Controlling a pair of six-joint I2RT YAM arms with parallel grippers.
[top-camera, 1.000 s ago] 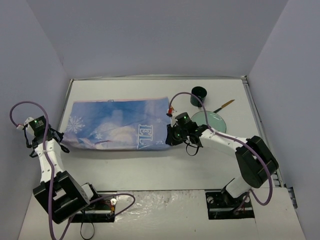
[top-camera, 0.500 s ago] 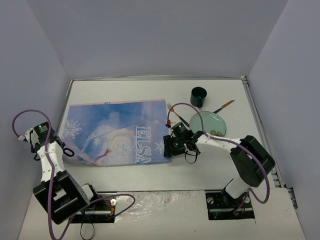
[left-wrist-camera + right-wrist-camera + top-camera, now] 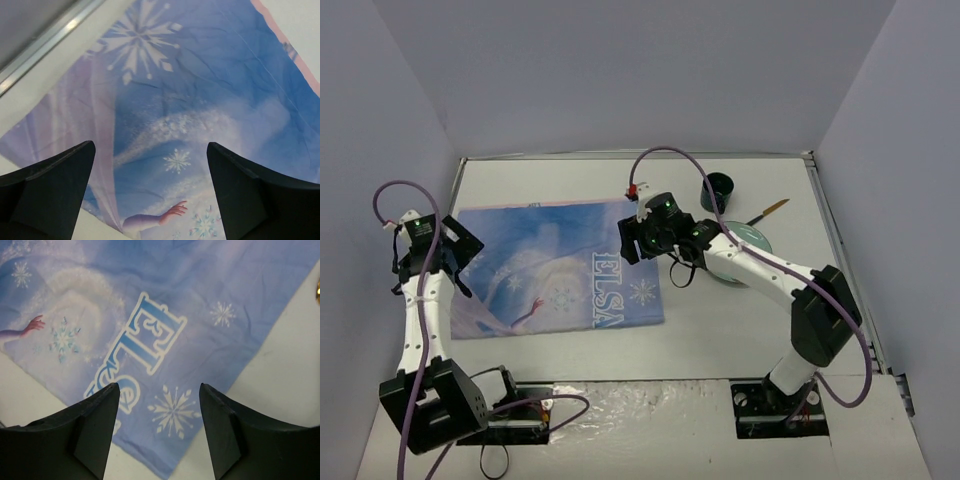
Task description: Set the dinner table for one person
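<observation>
The blue "ELSA" snowflake placemat (image 3: 555, 265) lies spread flat on the left half of the white dinner table (image 3: 740, 330). My left gripper (image 3: 452, 250) hovers above the mat's left edge, open with nothing between its fingers. In the left wrist view the mat (image 3: 200, 100) fills the space under the left gripper (image 3: 150, 185), with the table (image 3: 50, 70) and its metal rim beside it. My right gripper (image 3: 632, 240) is open above the mat's right part. In the right wrist view the right gripper (image 3: 160, 425) frames a snowflake on the mat (image 3: 150, 300) near its corner, beside the table (image 3: 280, 365).
A green plate (image 3: 748, 240) lies right of the mat, partly under the right arm. A dark green cup (image 3: 717, 190) stands behind it. A wooden-handled utensil (image 3: 768, 211) lies to the plate's far right. Grey walls close in the table on three sides.
Both grippers opened and let go of the placemat, which went from bunched to spread flat. Both then rose and moved toward the far side, the right one also leftward.
</observation>
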